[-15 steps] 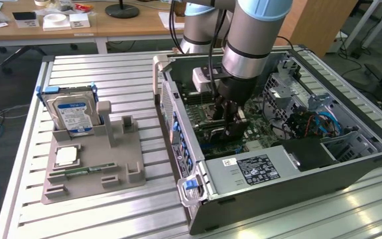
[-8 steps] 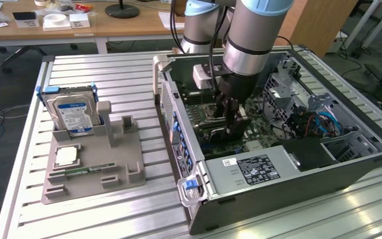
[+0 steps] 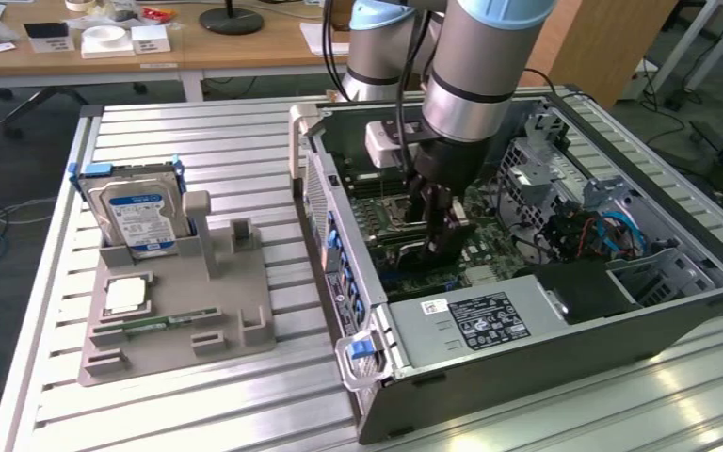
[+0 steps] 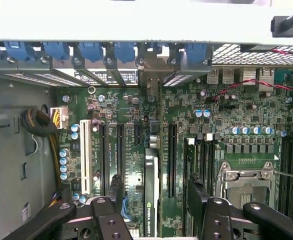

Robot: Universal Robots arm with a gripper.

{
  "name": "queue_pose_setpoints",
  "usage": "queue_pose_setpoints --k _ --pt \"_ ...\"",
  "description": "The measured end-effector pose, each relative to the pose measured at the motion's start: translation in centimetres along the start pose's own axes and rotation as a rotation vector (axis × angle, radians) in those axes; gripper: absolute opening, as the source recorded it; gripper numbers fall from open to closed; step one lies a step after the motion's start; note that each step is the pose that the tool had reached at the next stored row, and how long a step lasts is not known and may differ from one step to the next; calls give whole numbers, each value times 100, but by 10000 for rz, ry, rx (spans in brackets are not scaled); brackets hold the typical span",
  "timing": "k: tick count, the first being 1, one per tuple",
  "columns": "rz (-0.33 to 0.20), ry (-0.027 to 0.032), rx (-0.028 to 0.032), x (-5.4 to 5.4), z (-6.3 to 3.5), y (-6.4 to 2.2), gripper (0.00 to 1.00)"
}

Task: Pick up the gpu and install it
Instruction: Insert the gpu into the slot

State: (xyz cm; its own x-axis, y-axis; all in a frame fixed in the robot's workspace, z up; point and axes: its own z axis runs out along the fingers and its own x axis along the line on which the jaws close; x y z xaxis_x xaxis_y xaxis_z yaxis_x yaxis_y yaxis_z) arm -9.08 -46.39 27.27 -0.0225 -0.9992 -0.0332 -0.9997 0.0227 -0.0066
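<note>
Spread wide, our end effector (image 4: 154,210) straddles the gpu (image 4: 151,190) standing edge-on in its motherboard (image 4: 236,115) slot; we judge a half-seated card could tilt.

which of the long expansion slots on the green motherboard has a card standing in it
The slot directly between the open gripper fingers: the thin black gpu stands edge-on in it. The white slot and black slots alongside are bare.

The computer case (image 3: 525,311) lies open on the desk (image 3: 185,414), with the parts holder (image 3: 180,301) beside it toward the exterior view's left. The hard drive (image 3: 139,217) stands in that holder. Inside the case, the gpu (image 4: 151,195) stands edge-on in a motherboard (image 4: 236,110) slot, between the gripper's (image 4: 154,210) spread jaws.
</note>
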Motion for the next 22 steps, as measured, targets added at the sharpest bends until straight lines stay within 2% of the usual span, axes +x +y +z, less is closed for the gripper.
queue_pose_setpoints --k 7,18,22 --pt "2 -1 1 -4 -16 -30 64" --pt "1 -2 1 -9 -189 -31 64" --pt "1 -5 2 -10 -211 -31 64"
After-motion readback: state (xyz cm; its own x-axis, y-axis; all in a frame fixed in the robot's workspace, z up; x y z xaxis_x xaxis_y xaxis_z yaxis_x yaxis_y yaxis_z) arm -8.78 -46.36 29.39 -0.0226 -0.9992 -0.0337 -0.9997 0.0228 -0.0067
